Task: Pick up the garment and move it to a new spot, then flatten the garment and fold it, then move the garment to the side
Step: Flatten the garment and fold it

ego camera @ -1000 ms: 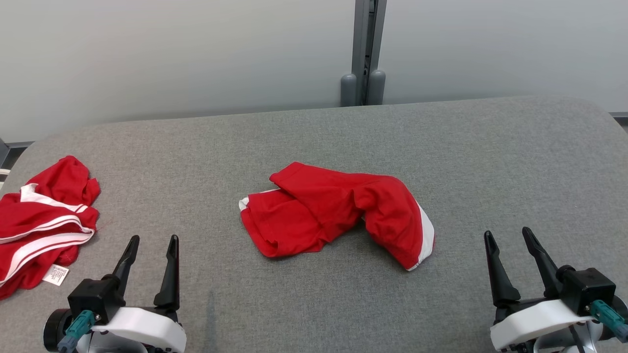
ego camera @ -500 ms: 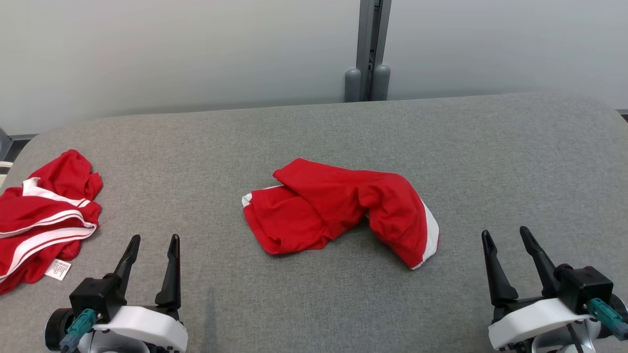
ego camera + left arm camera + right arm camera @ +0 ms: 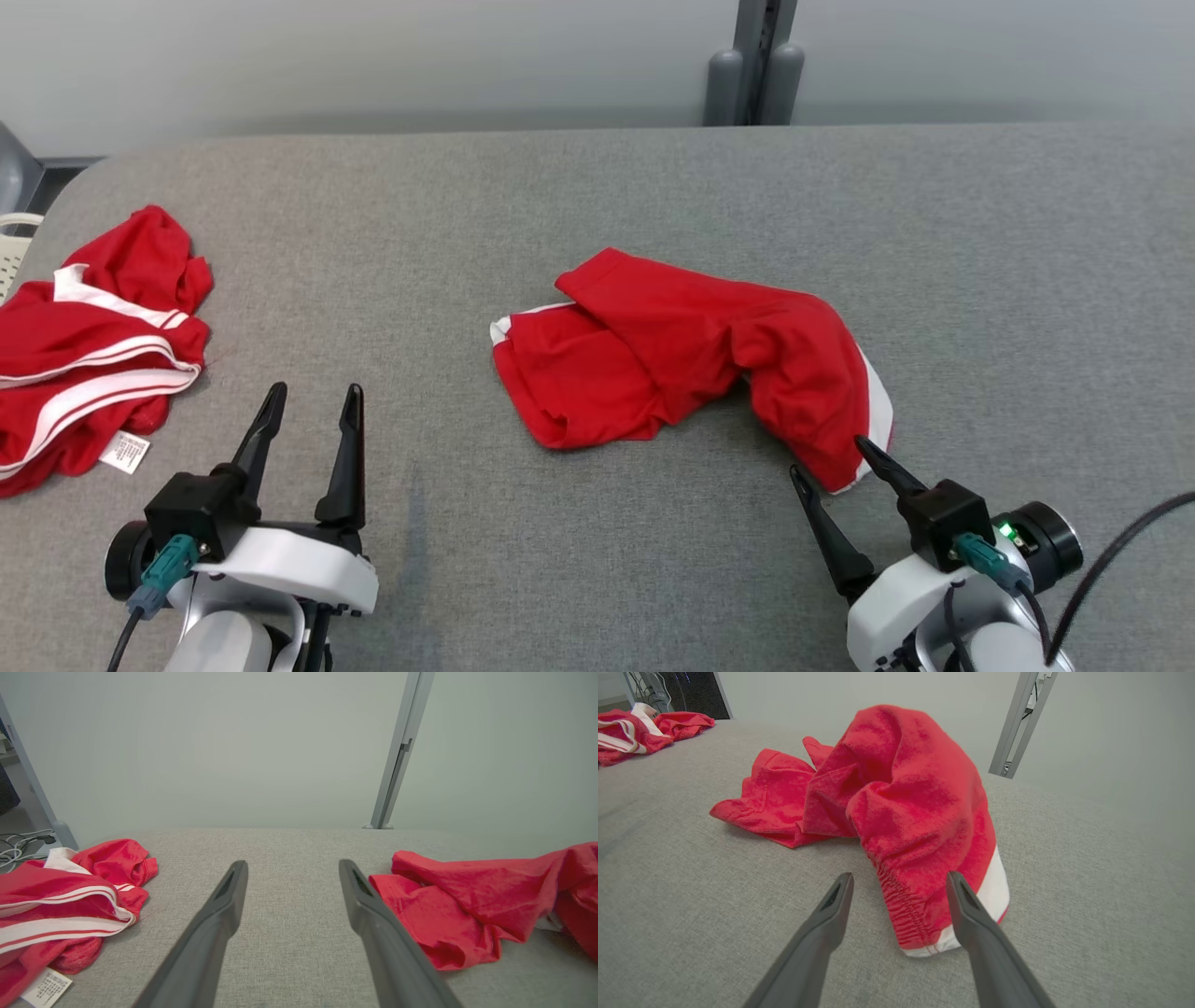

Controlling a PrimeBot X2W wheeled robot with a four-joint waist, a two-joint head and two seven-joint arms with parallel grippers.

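Since a second ago the right fingers (image 3: 826,532) have been brought forward and inward, spread wide and empty, up to the near right end of the crumpled red cloth shorts with white side panels (image 3: 691,355), which lie mid-way on the grey fabric-covered counter (image 3: 560,187). For a sound pick, the gathered edge should be taken deep between the fingers before closing. The long axis runs left to right, slanting nearer at the right. The left fingers (image 3: 344,457) are held wide apart and empty.
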